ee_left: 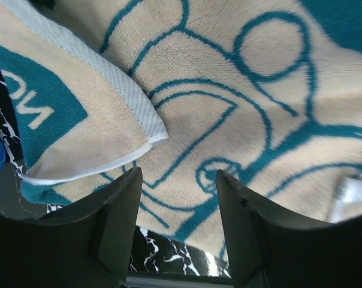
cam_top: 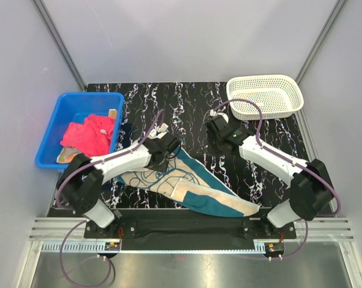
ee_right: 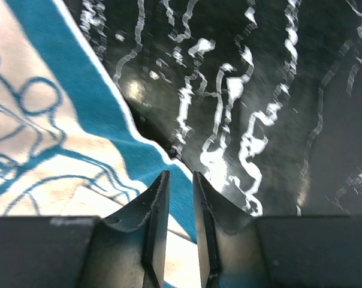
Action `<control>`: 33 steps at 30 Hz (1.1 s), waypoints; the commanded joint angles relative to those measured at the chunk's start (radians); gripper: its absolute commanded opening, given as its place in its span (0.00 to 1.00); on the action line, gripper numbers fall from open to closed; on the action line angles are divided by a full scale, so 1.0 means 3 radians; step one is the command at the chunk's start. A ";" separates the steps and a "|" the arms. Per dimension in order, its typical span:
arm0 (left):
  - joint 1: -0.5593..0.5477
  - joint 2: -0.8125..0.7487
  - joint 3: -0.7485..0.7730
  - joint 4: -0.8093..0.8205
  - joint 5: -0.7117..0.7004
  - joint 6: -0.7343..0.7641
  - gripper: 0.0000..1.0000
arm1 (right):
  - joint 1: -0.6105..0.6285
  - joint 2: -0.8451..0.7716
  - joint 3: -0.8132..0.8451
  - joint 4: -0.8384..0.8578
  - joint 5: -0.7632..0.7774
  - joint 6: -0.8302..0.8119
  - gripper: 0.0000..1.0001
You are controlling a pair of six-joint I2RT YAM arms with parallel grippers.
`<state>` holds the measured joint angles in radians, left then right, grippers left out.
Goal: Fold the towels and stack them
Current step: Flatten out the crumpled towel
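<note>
Converging over teal towel [cam_top: 187, 180]: left jaws wide; right jaws narrow, seemingly empty.

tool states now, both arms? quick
Left tool: open, empty, over the teal towel.
Right tool: slightly open, nothing gripped, at that towel's edge.

Bright, even overhead light; the right wrist view is smeared.

From above, the counter [cam_top: 193, 99] is evenly lit, with only soft, faint shadows around each claw. Ahead of the right claw [ee_right: 181, 175], the glossy surface throws back a pale patch of glare. Its white veins streak with blur, and the claw's inner edges catch the light. Beyond the left claw [ee_left: 178, 177], the teal towel [ee_left: 229, 108] is sharp, while the claw itself is dark, nearly a silhouette.
</note>
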<state>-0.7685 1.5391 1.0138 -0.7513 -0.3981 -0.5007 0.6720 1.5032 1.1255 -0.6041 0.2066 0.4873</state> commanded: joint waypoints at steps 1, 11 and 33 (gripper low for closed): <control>0.0076 0.0264 0.0067 0.0086 -0.0237 0.0033 0.56 | -0.0061 0.0005 -0.0044 0.0417 -0.0238 -0.0131 0.29; 0.0245 0.0735 0.0129 0.0229 -0.0386 0.0023 0.52 | -0.0097 0.0302 -0.0188 0.0781 -0.0520 -0.0188 0.30; 0.0460 -0.0042 0.0180 0.0121 -0.0039 -0.0059 0.61 | -0.0123 0.1084 -0.0049 0.1369 -0.1093 -0.0571 0.40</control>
<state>-0.6453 1.6062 1.0706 -0.7238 -0.4500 -0.5026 0.6384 1.8343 1.0977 -0.2253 -0.0967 0.3435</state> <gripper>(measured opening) 0.604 0.404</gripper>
